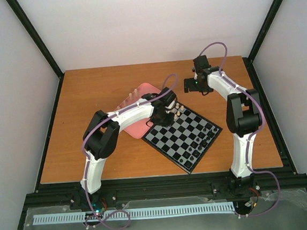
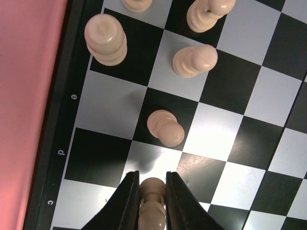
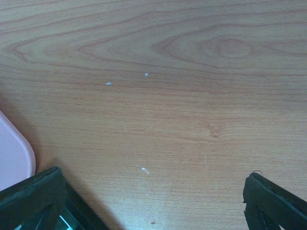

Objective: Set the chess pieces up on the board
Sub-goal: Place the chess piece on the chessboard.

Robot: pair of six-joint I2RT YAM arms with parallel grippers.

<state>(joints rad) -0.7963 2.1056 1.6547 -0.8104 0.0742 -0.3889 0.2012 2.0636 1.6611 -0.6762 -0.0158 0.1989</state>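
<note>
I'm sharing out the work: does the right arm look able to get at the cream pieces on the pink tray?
Probably not: the right gripper is open, but the cream pieces stand beyond the left arm, which crosses the pink tray.

A robotics lab test cell, not a lived-in room. Plain white panels (image 1: 150, 18) close off the back and both sides, held by black frame posts (image 1: 33, 34) running in from the upper corners. A bare wooden table (image 1: 87, 99) fills the middle, carrying only staged props: a chequered board (image 1: 173, 141) and a pink tray (image 1: 143, 90). Along the bottom, two white robot arms (image 1: 129, 114) are bolted to a black rail (image 1: 165, 186), with looping purple cables (image 1: 214, 46) and a white slotted strip (image 1: 151, 212) on sheet metal (image 1: 169, 229).
</note>
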